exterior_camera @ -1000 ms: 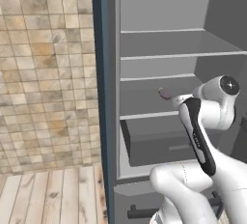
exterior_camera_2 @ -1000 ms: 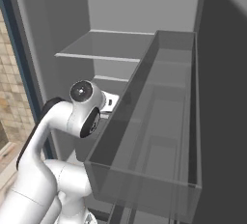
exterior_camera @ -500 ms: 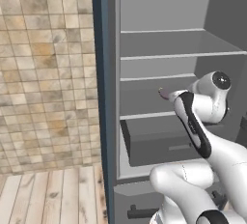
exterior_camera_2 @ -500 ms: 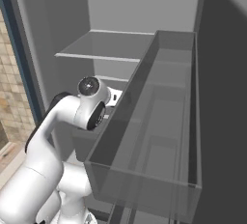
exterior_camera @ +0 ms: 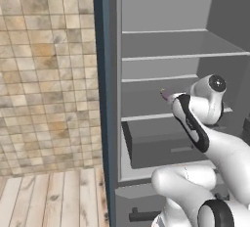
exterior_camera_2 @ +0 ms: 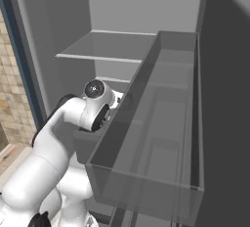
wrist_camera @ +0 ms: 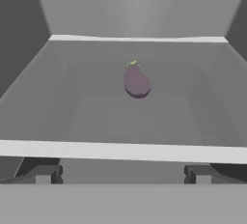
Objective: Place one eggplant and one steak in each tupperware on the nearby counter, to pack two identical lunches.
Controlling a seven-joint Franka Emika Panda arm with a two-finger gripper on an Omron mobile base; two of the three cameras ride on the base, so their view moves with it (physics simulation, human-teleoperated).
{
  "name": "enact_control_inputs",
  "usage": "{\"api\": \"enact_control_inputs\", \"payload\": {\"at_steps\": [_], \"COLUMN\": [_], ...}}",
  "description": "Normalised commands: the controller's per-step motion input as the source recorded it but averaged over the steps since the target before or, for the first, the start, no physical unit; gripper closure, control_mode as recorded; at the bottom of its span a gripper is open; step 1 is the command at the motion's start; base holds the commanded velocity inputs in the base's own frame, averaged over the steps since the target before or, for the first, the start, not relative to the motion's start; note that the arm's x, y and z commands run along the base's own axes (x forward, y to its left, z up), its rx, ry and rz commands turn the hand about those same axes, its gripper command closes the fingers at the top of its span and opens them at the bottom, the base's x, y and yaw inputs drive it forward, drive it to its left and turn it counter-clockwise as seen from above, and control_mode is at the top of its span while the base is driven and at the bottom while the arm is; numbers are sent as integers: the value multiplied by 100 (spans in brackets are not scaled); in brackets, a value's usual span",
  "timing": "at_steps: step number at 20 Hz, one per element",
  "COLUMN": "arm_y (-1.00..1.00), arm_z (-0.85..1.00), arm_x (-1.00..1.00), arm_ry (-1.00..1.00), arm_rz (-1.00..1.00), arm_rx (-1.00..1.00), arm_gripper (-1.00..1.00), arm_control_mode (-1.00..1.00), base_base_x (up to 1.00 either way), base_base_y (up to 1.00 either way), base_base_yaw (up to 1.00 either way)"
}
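A purple eggplant with a small green stem lies on a grey fridge shelf, straight ahead of my gripper and some way off. The gripper's two dark fingertips stand wide apart at the shelf's white front lip, open, with nothing between them. In the left base view the eggplant peeks out just past my forearm on the middle shelf. The steak, the tupperware and the counter are out of view.
The open fridge has several grey shelves and a dark drawer below. A clear door bin stands close on the arm's right. A tiled wall and wooden floor lie to the left.
The arm has reached a little deeper into the fridge towards the middle shelf. The gripper has stayed open.
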Motion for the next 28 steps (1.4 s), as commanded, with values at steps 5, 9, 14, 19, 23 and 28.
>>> {"api": "enact_control_inputs", "payload": {"at_steps": [5,9,14,19,23,28], "arm_y": [-1,-7,-9,-4,-4,-8], "arm_z": [-8,0,-6,-20,-20,-16], "arm_x": [36,28,25,31,34,37], "arm_ry": [0,0,0,0,0,0], "arm_rz": [0,0,0,0,0,0], "arm_rx": [0,0,0,0,0,0], "arm_gripper": [-100,-100,-100,-100,-100,-100], "arm_control_mode": [-100,-100,-100,-100,-100,-100], "base_base_x": [0,0,0,0,0,0], "base_base_y": [0,0,0,0,0,0], "base_base_yaw": [0,0,0,0,0,0]}}
